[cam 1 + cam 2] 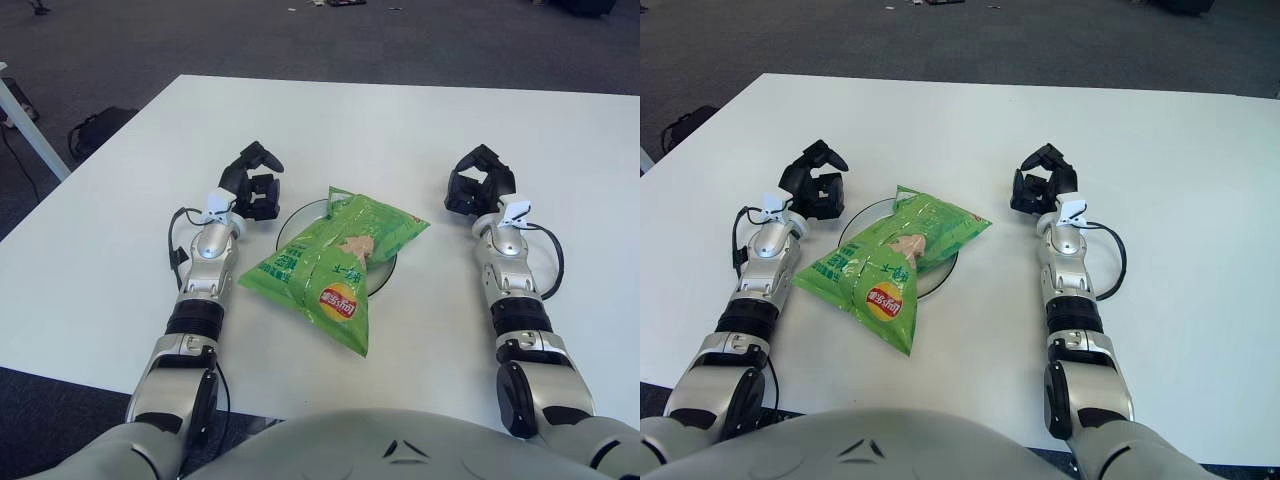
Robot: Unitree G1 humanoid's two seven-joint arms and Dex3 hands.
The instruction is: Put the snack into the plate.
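A green snack bag [336, 263] lies across a white plate [292, 222], covering most of it, and its near end hangs over the plate's rim onto the table. My left hand [255, 187] shows just left of the plate, its fingers relaxed and holding nothing. My right hand [477, 188] is to the right of the bag, apart from it, fingers loosely curled and empty. The same bag [894, 262] and plate [853, 220] show in the right eye view, between the left hand [817, 187] and the right hand [1042, 184].
The white table [400, 130] stretches far beyond the plate. Its left edge runs diagonally past my left arm, with dark floor, a black bag [98, 130] and a white table leg [35, 125] beyond.
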